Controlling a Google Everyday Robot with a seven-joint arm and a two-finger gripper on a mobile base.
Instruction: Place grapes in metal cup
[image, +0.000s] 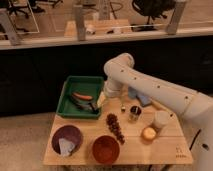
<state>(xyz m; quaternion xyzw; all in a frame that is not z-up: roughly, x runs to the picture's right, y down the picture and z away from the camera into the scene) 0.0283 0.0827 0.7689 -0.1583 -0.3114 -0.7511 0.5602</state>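
The grapes, a long bunch of dark purple-red berries, lie on the wooden table near its middle. The metal cup, small and shiny, stands upright just right of and behind them. My gripper hangs from the white arm, low over the table between the green tray and the metal cup. It is left of the cup and behind the grapes, and nothing shows in it.
The green tray holds an orange carrot-like item and a dark item. A pale yellow part of my gripper shows at its right edge. A red-brown bowl, a purple bowl, a white container, an orange-yellow item and a blue object surround the grapes.
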